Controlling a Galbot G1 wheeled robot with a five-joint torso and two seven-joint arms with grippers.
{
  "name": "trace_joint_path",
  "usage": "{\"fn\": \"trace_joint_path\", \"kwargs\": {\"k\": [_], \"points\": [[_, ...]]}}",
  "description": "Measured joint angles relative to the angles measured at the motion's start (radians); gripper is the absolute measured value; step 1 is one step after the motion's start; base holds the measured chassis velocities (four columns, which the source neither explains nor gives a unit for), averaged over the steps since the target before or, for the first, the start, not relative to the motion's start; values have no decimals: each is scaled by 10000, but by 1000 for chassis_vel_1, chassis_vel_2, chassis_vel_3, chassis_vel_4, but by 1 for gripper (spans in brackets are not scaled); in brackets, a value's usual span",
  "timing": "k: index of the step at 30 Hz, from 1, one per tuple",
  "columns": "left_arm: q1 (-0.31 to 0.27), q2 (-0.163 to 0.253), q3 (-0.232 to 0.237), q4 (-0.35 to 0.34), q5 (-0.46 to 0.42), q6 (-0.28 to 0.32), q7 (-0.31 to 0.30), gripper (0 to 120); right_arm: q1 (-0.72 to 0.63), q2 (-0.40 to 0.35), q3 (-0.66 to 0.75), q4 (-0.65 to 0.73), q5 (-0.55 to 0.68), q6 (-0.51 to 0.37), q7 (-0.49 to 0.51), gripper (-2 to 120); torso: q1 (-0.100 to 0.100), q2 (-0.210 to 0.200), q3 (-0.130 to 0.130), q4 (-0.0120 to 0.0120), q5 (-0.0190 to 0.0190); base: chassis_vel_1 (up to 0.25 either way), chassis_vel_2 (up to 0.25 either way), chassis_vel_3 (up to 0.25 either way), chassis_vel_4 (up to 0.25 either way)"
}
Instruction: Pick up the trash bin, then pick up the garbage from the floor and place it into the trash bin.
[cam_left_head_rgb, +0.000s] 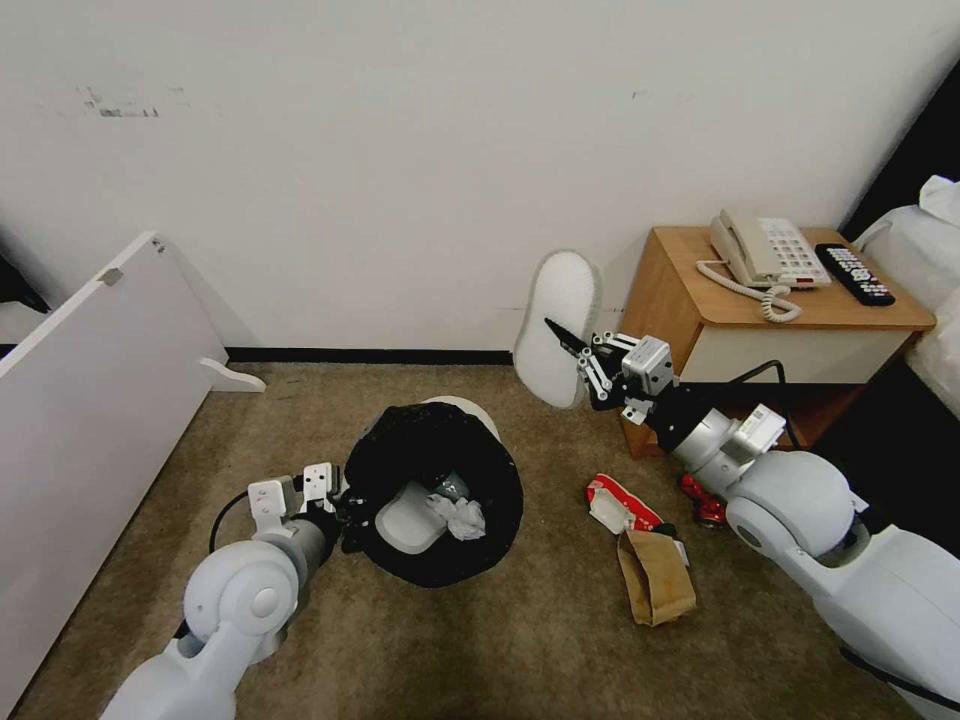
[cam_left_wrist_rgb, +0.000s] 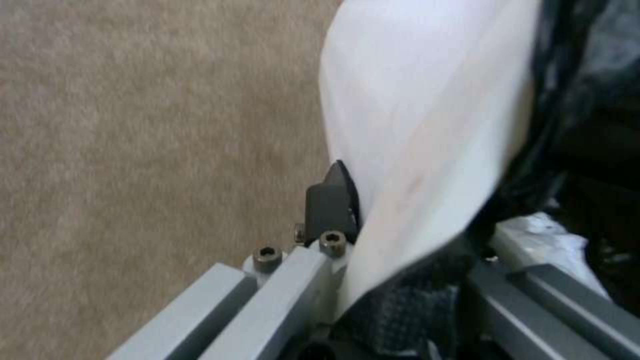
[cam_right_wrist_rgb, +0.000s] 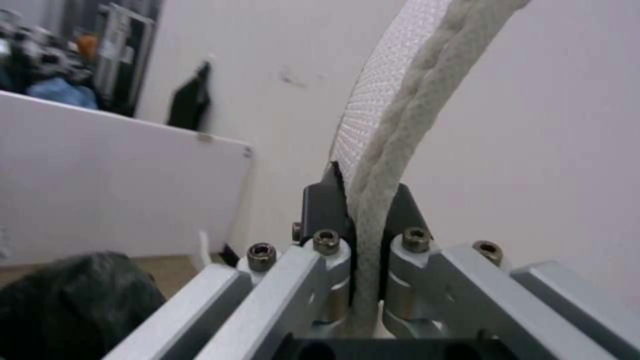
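up in the air beside the wooden nightstand (cam_left_head_rgb: 690, 290), the right gripper (cam_left_head_rgb: 580, 368) has its fingers (cam_right_wrist_rgb: 325, 205) clenched on the edge of a white slipper (cam_left_head_rgb: 556, 325), whose long axis stands nearly upright. the trash bin (cam_left_head_rgb: 432, 492) lies lower and to the robot's left of it, mouth open, rim pinched in the left gripper (cam_left_head_rgb: 340, 508). i judge the slipper must travel left and down. other garbage (cam_left_head_rgb: 640, 545) lies on the carpet (cam_left_head_rgb: 560, 650).

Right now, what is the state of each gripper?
Left gripper: shut on the trash bin rim.
Right gripper: shut on a white slipper, held above the floor.
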Motion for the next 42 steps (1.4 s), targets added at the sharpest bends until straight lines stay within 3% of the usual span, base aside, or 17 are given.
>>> {"fn": "trace_joint_path", "kwargs": {"k": [1, 3, 5, 9, 17, 22, 29, 37, 39, 42], "points": [[0, 0, 0, 0, 0, 0, 0, 0, 0, 0, 0, 0, 0, 0, 0, 1, 0, 0, 0, 0, 0, 0, 0, 0, 0], [25, 572, 63, -187, -852, 62, -354, 0, 86, 25, -17, 66, -22, 204, -401, 1, 0, 1, 0, 0, -3, 0, 0, 0, 0], [7, 746, 83, -239, -1194, 65, -573, 0, 106, 30, -22, 85, -45, 264, -542, 1, 0, 1, 0, 1, 0, 0, 0, 0, 0], [-198, 1308, 216, -535, -2582, 68, -1604, 0, 141, 47, -34, 140, -211, 447, -1045, 1, 0, 0, 0, 0, -1, 0, 0, 0, 0], [-194, 1674, 379, -778, -2951, 67, -2030, 0, 137, 184, -168, 215, -585, 544, -1689, 1, 0, 0, 0, 1, -1, 0, 0, 0, 0], [-163, 2046, 847, -949, -3268, 66, -2366, 0, 287, 319, -436, 159, -963, 647, -2194, 1, 0, 0, 0, 1, -2, 0, 0, 0, 0], [-110, 3000, 1241, -1246, -4713, 61, -3273, 0, 870, 702, -1183, -73, -1560, 868, -2898, 1, 0, 0, 0, -1, -1, 0, 0, 0, 0], [-20, 3190, 1475, -1416, -5411, 53, -4016, 0, 1669, 1287, -1998, -542, -1873, 1034, -3302, 1, 0, 1, 1, 0, -2, 0, 0, 0, 0], [107, 2914, 1439, -1409, -5750, 50, -4542, 0, 2909, 2003, -3137, -1316, -1635, 1138, -3572, 1, 0, 1, 1, 3, -3, 0, 0, 0, 0], [-56, 2697, 1348, -1290, -6024, 43, -4767, 0, 3282, 2302, -3522, -1639, -1510, 1152, -3722, 1, 0, 1, 1, 0, -2, 0, 0, 0, 0]]}}
